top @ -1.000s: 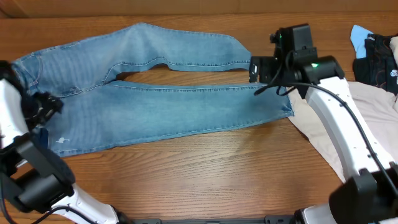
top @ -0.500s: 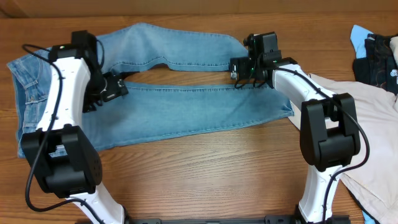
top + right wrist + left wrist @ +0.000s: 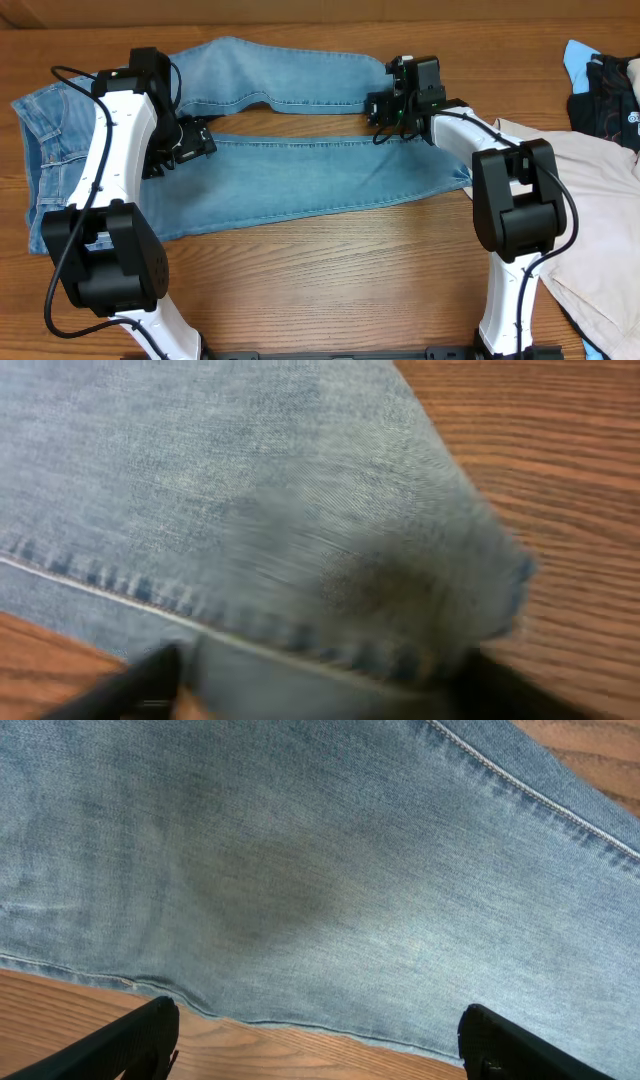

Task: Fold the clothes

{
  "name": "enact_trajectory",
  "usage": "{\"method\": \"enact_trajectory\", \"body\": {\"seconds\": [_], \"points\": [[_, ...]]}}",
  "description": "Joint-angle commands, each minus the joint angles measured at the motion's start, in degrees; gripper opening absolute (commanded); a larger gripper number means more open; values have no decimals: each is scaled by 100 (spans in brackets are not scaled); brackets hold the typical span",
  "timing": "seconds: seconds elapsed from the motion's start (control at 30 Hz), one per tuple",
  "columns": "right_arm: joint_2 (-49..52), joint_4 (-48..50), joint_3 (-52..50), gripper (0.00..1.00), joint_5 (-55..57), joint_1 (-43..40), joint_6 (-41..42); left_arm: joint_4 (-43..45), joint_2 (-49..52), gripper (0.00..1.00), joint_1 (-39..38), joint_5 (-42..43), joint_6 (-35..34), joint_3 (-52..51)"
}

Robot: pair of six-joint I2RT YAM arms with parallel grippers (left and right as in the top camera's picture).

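Note:
The light-blue jeans lie flat across the wooden table, waistband at the left and both legs running right. My left gripper hovers open over the thigh near the crotch. In the left wrist view its fingers are wide apart over the denim and its seamed edge. My right gripper is at the hem end of the far leg. In the blurred right wrist view its fingers are apart, with the hemmed denim between and under them.
A beige cloth lies at the right, under the right arm. A dark garment and a blue cloth sit at the far right corner.
My left arm has swung from the table's left edge to above the thigh. My right gripper has moved left to the far leg's hem. The jeans' waist end has shifted slightly.

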Motion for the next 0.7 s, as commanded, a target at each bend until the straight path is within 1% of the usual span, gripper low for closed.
{"method": "enact_trajectory", "body": {"seconds": [0.0, 0.03, 0.1, 0.23, 0.27, 0.37, 0.5, 0.53, 0.57, 0.6, 0.63, 0.67], "points": [[66, 24, 127, 31, 302, -90, 199, 0, -15, 91, -39, 26, 87, 81], [-20, -92, 212, 24, 645, -166, 332, 0, -15, 91, -39, 26, 90, 81], [-210, -295, 396, 18, 1082, -328, 328, 2, -15, 91, -39, 26, 90, 81], [-562, -645, 841, 18, 1794, -772, 304, 9, -15, 91, -39, 26, 90, 81], [-680, -802, 1049, 18, 1845, -1047, 304, 13, -15, 91, -39, 24, 90, 81], [-721, -1115, 1311, 19, 1840, -1460, 306, 31, -15, 92, -39, 26, 92, 81], [-721, -1488, 1320, 22, 1840, -1731, 306, 85, -15, 92, -42, 26, 92, 81], [-721, -1593, 1320, 29, 1840, -1746, 304, 96, -15, 92, -42, 26, 92, 81], [-721, -1683, 1320, 41, 1792, -1746, 304, 94, -15, 92, -42, 26, 92, 81], [-721, -1731, 1320, 46, 1722, -1746, 302, 92, -15, 92, -42, 26, 94, 81], [-721, -1840, 1320, 55, 1419, -1738, 247, 87, -15, 92, -42, 24, 116, 81], [-721, -1932, 1320, 59, 892, -1720, 55, 83, -15, 92, -42, 24, 116, 81]]}}
